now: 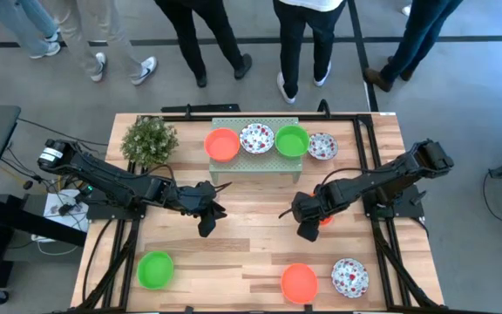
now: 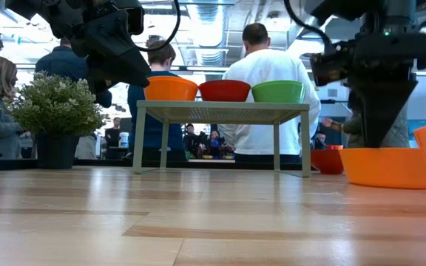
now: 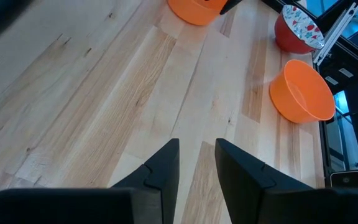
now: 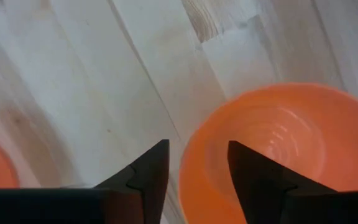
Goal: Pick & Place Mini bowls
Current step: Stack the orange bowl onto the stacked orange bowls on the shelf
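An orange mini bowl (image 4: pixel 284 149) stands on its base on the table at the right (image 2: pixel 387 166). My right gripper (image 4: pixel 197 152) points down over it, open, one finger inside the bowl's rim and one outside, with a gap showing on each side. My left gripper (image 3: pixel 196 155) hangs open above bare wood left of centre (image 1: pixel 207 216), holding nothing. Several more mini bowls sit on the pale green rack (image 1: pixel 255 161) at the back: orange (image 1: pixel 222 144), floral (image 1: pixel 256 138) and green; another floral (image 1: pixel 322 146) one stands on the table just right of the rack.
Near the front edge stand a green bowl (image 1: pixel 155 269), an orange bowl (image 1: pixel 299 282) and a floral bowl (image 1: pixel 349 276). A potted plant (image 1: pixel 149 139) stands at the back left. People stand beyond the far edge. The table's middle is bare wood.
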Motion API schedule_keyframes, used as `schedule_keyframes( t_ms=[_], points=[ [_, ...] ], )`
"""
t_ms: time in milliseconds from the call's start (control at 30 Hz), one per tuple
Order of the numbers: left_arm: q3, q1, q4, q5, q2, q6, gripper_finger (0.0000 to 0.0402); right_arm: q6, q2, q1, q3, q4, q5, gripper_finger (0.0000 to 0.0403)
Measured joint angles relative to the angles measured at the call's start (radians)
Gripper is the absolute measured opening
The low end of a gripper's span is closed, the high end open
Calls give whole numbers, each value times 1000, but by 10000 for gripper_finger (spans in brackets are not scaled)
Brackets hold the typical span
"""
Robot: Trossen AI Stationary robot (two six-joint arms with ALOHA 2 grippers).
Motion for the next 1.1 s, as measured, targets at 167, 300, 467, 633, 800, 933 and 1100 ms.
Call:
schedule_keyframes(
  t_ms=[167, 300, 467, 633, 800, 933, 1100],
  points=[
    [0, 0, 0, 0, 0, 0, 104, -15, 74, 9, -1, 18, -2, 171],
    [0, 0, 0, 0, 0, 0, 104, -56, 126, 8, 8, 21, -2, 158],
    [0, 0, 0, 0, 0, 0, 104, -124, 147, -5, 28, 14, -4, 97],
    [0, 0, 2, 0, 0, 0, 104, -251, 140, 5, 95, -18, -61, 12],
    [0, -3, 23, 13, 0, 52, 104, -336, 141, 36, 208, -20, -56, 16],
    [0, -16, 90, 54, 0, 192, 104, -418, 141, 50, 276, 12, -54, 5],
    [0, -35, 220, 76, 0, 418, 104, -471, 147, 46, 289, 117, -74, 5]
  ],
)
